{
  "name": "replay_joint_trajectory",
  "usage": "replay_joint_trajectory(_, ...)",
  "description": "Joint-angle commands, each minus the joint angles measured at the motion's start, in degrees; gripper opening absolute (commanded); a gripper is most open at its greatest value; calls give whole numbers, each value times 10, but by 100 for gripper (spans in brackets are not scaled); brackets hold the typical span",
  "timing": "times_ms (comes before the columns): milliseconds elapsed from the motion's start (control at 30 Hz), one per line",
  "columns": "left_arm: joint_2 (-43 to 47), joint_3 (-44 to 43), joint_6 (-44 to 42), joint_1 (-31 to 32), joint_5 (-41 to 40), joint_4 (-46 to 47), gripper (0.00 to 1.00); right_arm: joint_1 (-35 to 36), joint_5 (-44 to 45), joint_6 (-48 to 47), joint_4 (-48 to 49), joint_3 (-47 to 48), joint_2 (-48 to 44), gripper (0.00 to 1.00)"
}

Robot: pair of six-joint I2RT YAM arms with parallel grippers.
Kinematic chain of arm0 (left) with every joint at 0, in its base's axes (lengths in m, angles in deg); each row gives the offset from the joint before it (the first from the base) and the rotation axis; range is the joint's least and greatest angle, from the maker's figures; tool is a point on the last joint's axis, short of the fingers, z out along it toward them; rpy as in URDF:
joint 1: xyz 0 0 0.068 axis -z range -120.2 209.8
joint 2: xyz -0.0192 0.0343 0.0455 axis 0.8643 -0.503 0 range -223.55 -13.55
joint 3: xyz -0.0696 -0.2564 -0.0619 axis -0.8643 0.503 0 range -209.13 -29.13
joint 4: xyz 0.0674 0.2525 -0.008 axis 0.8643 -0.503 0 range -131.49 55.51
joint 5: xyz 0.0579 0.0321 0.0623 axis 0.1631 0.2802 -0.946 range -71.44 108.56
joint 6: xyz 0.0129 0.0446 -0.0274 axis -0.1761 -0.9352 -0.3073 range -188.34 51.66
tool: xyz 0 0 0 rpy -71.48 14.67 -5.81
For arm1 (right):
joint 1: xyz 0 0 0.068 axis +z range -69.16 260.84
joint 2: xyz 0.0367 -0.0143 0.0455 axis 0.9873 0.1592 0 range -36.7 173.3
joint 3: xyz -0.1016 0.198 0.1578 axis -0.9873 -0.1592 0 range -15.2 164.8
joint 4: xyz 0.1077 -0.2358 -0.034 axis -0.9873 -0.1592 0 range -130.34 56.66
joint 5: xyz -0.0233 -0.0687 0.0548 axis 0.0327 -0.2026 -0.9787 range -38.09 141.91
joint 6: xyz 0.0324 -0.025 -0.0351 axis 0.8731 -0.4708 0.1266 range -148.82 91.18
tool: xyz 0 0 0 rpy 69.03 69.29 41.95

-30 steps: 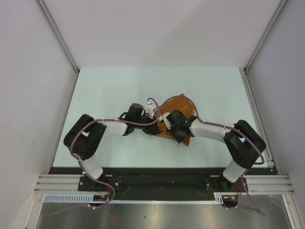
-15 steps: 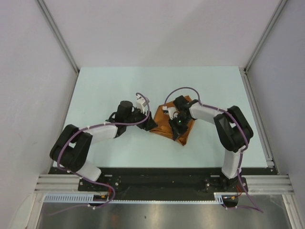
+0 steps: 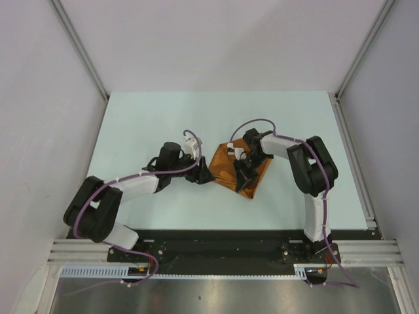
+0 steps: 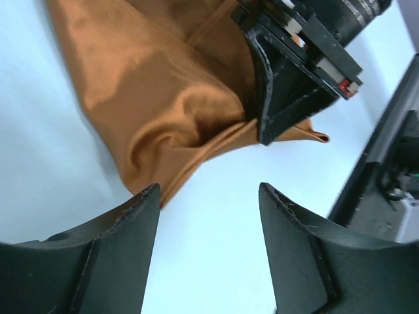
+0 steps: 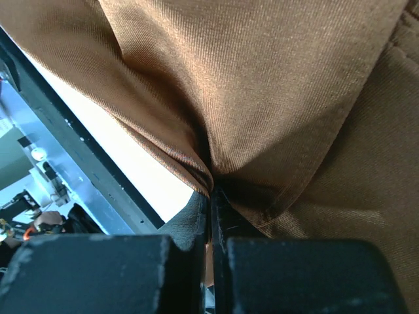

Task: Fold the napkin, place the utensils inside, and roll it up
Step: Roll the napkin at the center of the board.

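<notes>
Your pale counter (image 3: 144,118) carries the rust-orange napkin (image 3: 221,171), bunched centre-right in the top view. Your right claw (image 5: 211,193) is clamped on a fold, probably to pin the crease. Your left claw (image 4: 208,190) gapes empty just left of the cloth. No spoon shows; cloth or arms may hide it.

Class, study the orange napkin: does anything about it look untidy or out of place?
Yes. The napkin lies bunched and creased rather than flat, with one fold pinched in the shut right gripper.
</notes>
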Motion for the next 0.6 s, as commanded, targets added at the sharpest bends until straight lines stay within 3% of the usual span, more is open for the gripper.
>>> replay_joint_trajectory(0, 15, 5, 57, -1, 52, -21, 67, 3, 4, -18, 7, 5, 23, 0)
replay_joint_trajectory(267, -3, -15, 72, 4, 110, -86, 68, 2, 0, -15, 15, 2, 30, 0)
replay_joint_trajectory(567, -83, -22, 118, 20, 136, 27, 69, 3, 1, -16, 16, -8, 29, 0)
